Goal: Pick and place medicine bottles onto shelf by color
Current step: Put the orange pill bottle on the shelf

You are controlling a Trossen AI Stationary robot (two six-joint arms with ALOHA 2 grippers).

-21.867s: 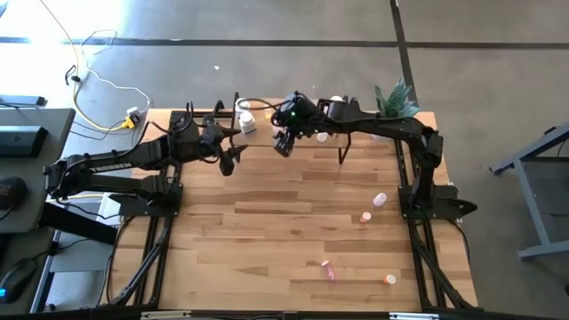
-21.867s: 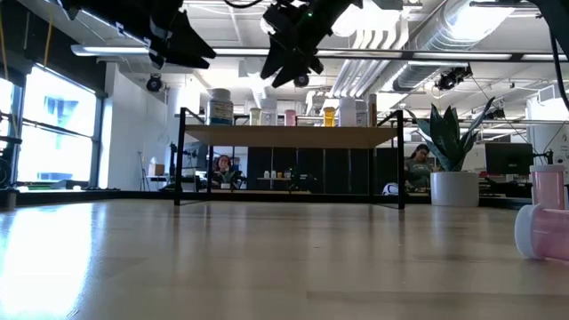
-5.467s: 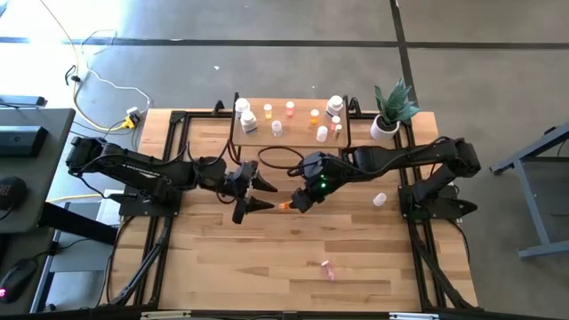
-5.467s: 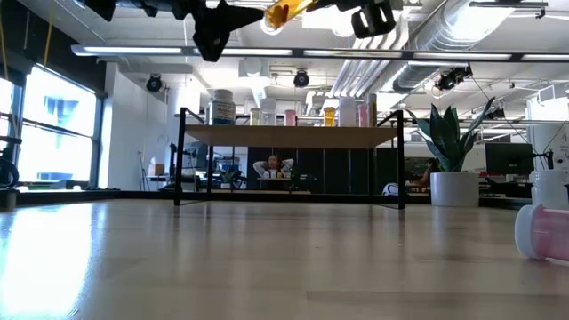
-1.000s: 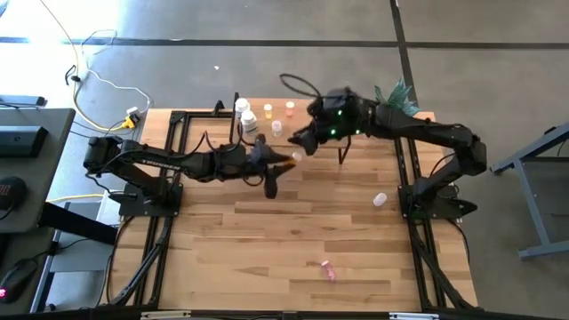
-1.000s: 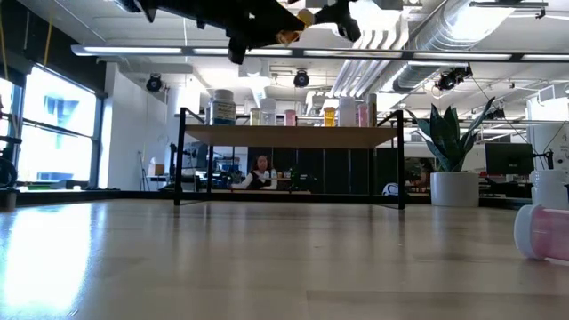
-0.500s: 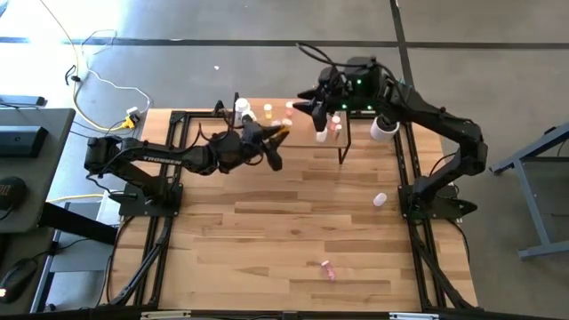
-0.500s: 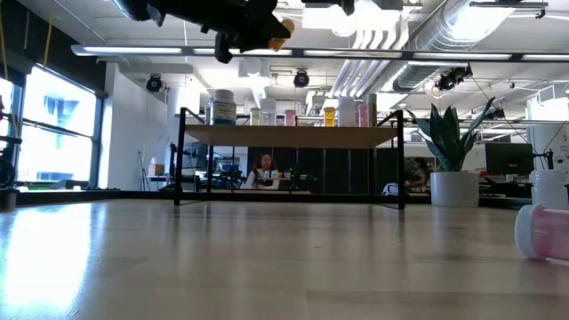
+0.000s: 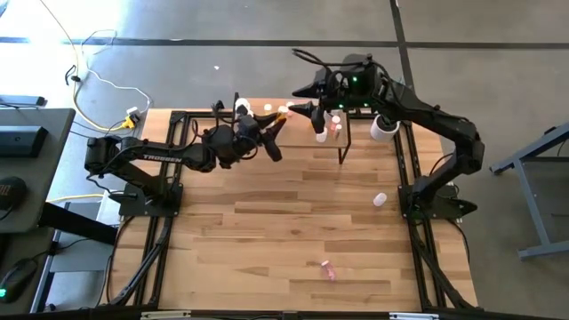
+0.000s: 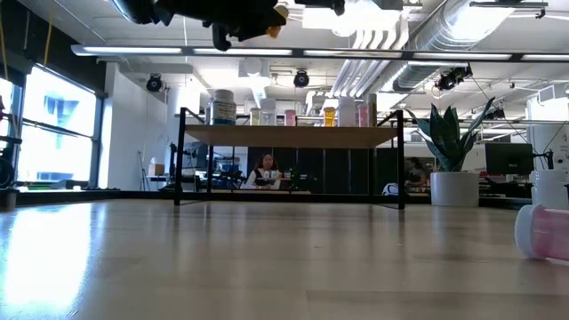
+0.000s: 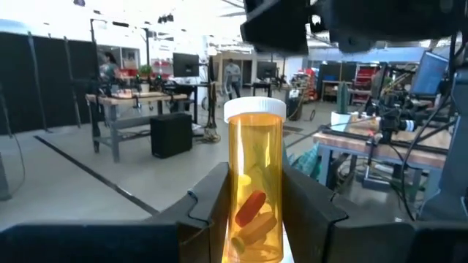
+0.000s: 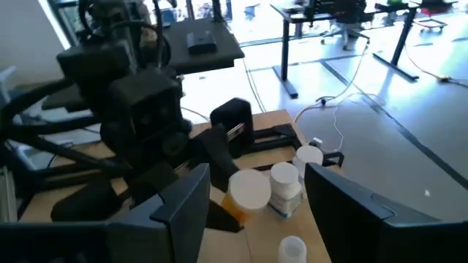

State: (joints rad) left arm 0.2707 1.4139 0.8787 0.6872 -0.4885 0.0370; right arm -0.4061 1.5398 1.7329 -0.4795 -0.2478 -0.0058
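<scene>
Handover complete: orange bottle, passed over from the right hand some seconds back, now clamped upright between the fingers of the left hand, white cap up, capsules visible inside. Left hand advanced within the last few seconds from the tabletop's middle toward its far edge; now raised just short of the shelf, near the shelf's left end. Right hand closing in on the bottle above the shelf's far side, fingers spread apart, empty. Shelf already stocked along its top with white, pink and orange bottles. Two bottles remaining on the tabletop: white one near the right edge, pink one toward the near edge. Judged: carry phase nearly over; handover back to the right hand next. Risk: knocking standing bottles on approach.
</scene>
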